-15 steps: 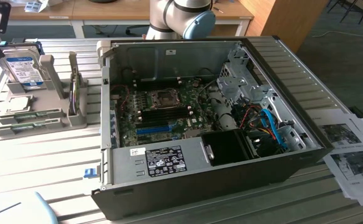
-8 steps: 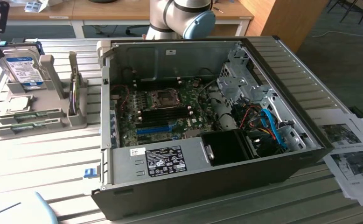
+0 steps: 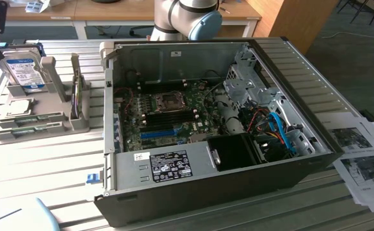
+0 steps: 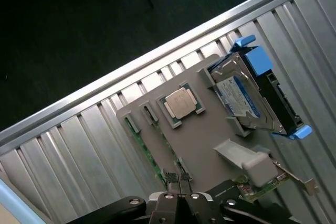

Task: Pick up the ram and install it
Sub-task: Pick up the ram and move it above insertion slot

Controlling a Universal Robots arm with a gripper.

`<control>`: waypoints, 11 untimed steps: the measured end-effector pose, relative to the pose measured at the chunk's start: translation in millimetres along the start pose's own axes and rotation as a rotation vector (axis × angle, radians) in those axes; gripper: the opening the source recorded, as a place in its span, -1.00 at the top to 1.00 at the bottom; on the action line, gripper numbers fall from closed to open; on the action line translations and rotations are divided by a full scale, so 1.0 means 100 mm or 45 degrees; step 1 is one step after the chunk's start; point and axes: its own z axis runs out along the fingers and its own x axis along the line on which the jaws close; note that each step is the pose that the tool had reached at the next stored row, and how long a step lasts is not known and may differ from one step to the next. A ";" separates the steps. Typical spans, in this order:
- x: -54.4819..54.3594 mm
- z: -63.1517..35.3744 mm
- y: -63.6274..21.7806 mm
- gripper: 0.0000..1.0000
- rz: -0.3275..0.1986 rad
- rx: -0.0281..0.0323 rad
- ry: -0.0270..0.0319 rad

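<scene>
Gripper (image 4: 178,178), fingers pressed together and holding nothing, hovers near one end of the thin green ram stick (image 4: 146,149), which sits slotted along the flat grey plastic holder's (image 4: 210,150) edge, probably to keep it steady for grasping.

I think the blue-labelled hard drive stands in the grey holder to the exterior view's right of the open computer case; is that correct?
Not quite: the hard drive stands in the grey holder to the exterior view's left of the open computer case, not its right, as the exterior view shows.
</scene>
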 end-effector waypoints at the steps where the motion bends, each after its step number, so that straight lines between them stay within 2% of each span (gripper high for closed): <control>1: 0.00 0.000 0.001 0.81 -0.014 -0.0003 0.0007; 11: 0.00 0.000 0.000 0.81 -0.173 -0.0036 0.0085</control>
